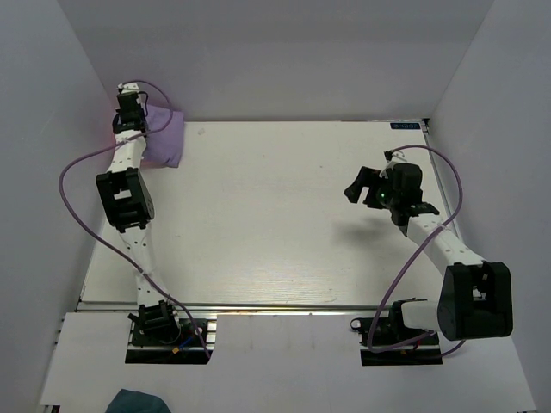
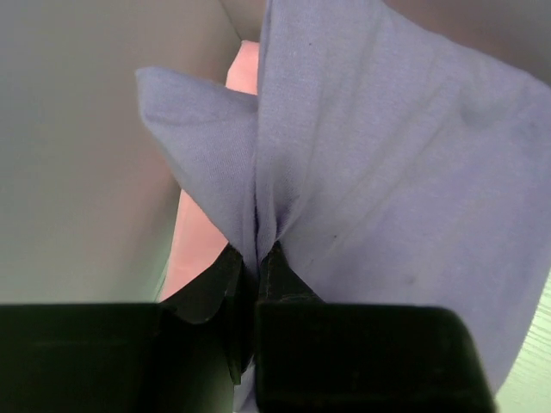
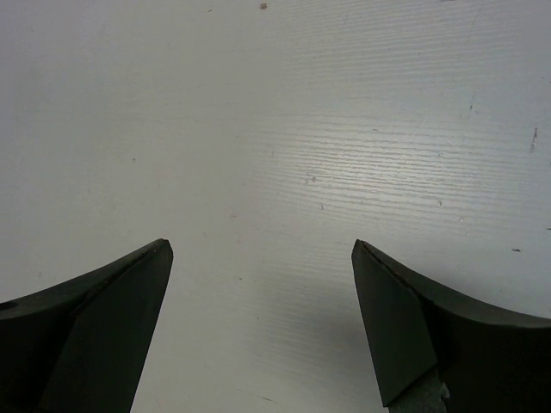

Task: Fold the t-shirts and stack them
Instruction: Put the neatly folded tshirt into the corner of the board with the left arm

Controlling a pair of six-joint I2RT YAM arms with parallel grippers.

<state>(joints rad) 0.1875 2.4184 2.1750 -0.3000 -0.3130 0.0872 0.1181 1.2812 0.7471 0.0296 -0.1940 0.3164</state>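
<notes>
Left gripper [image 2: 258, 258] clamped on a fold of the lavender t-shirt [image 2: 387, 172], far-left corner of the table [image 1: 275, 215] | pink t-shirt [image 2: 202, 232] showing behind it | right gripper [image 3: 260, 247] spread wide, empty | cloth soft, light, droopy; likely best pinched at hems.
</notes>
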